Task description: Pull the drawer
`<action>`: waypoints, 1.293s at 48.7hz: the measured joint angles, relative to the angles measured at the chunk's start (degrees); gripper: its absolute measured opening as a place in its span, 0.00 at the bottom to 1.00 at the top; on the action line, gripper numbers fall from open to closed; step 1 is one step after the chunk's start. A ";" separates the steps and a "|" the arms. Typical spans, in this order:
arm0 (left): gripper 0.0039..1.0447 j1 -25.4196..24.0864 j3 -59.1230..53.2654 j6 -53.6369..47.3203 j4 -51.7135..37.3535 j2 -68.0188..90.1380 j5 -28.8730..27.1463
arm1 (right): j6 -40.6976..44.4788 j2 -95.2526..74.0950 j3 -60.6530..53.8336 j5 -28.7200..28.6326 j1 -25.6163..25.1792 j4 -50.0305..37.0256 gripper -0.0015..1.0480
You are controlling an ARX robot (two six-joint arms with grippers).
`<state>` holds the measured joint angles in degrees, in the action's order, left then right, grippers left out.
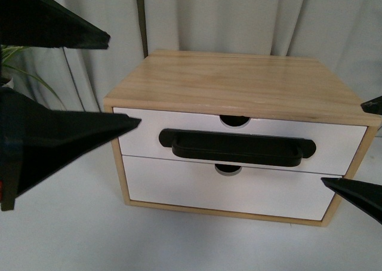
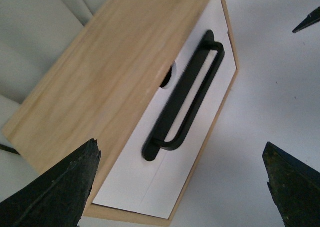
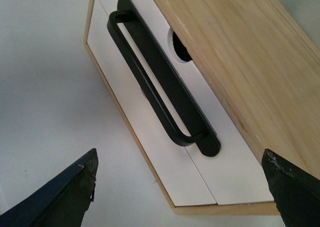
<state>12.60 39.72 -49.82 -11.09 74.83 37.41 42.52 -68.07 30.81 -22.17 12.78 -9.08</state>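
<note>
Starting with the drawer (image 1: 143,141): it is the upper of two white fronts in the wooden cabinet (image 1: 239,80), and as far as you can judge it sits shut, level with the frame, with its long black handle (image 1: 237,147) across the middle and a semicircular notch (image 1: 234,120) in its top edge. Your left gripper (image 1: 124,81) is spread wide and empty near the drawer's left end, and your right gripper (image 1: 341,142) is likewise spread and empty at the right end; neither touches anything. The slot behind the bar looks narrow in both wrist views, so a finger coming in tilted would probably jam against the white front or skate off the smooth bar instead of hooking behind it. If you take the handle close to one end, expect the drawer to twist in its opening and bind. Coming in low risks pressing on the plain lower front (image 1: 197,190), which has no handle and is not your target. The cabinet appears to stand loose on the pale worktop (image 1: 71,235), so a hard or upward pull may drag or tip the whole box towards you instead of opening the drawer. Sending both arms to the bar together risks them clashing at its middle.
</note>
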 joint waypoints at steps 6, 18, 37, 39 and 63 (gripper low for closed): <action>0.95 1.64 2.54 -3.61 3.06 2.93 -1.46 | 1.97 -2.47 1.51 0.55 1.88 0.98 0.91; 0.95 5.81 6.12 -11.82 10.21 7.08 -5.40 | 5.92 -7.87 4.22 1.49 4.17 2.64 0.91; 0.95 8.96 11.06 -17.33 14.23 12.50 -9.18 | 10.69 -13.35 6.99 1.70 5.60 2.73 0.91; 0.95 9.07 11.45 -17.88 14.43 13.16 -9.75 | 11.26 -13.88 7.37 1.68 5.64 2.78 0.91; 0.95 10.40 15.17 -21.03 16.68 18.43 -13.33 | 14.34 -19.76 11.85 2.58 6.36 3.56 0.91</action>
<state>23.00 54.89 -70.85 5.58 93.25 24.08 56.86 -87.83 42.65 -19.59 19.14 -5.52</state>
